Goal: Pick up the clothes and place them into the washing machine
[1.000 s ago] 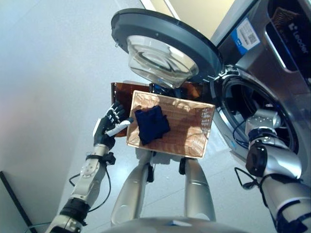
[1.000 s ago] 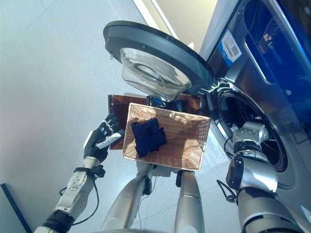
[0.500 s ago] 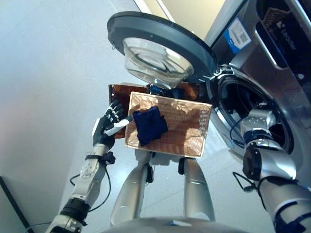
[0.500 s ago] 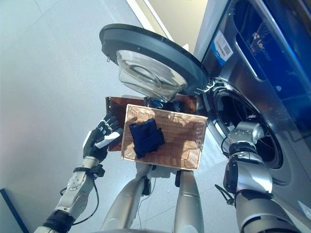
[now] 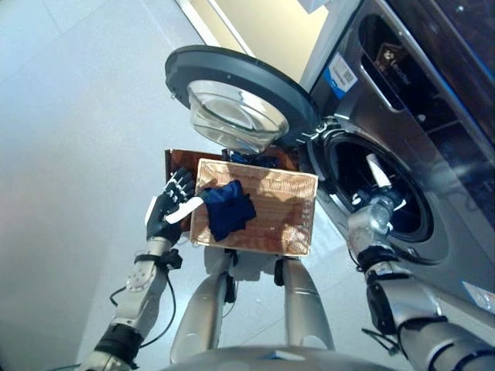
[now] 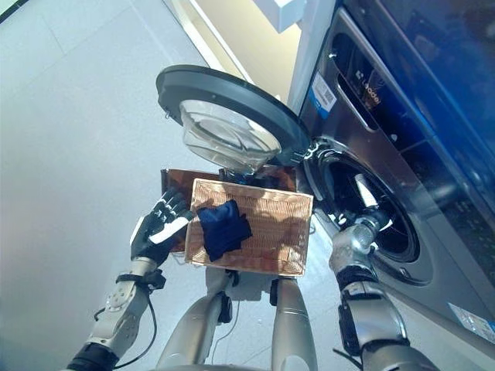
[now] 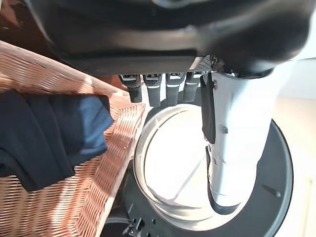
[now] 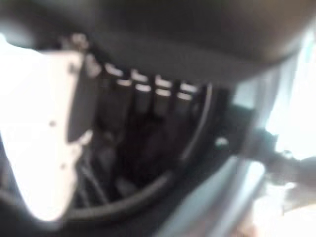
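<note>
From my remote station, the head camera looks down on a wicker basket [image 5: 263,212] sitting in front of the robot, with a dark blue garment [image 5: 227,207] bunched at its nine o'clock end, inside the weave and not in either hand. My left hand [image 5: 167,212] hovers just beside that end of the basket, fingers straight and relaxed, white-covered thumb reaching toward the rim; it holds nothing, and its wrist view shows the fingertips short of the cloth, above the glass of the door. The washing machine [image 6: 387,100] fills the frame from one to four o'clock, its round door [image 5: 236,97] swung wide open at twelve o'clock of the basket, glass bowl facing me. My right hand [image 5: 377,179] is drawing back out of the dark drum opening [image 5: 371,193] at three o'clock. Its wrist view shows the fingers extended in a row beside the white thumb, empty, with the drum rim just past them. A brown board [image 5: 176,164] lies beneath the basket's far edge.
</note>
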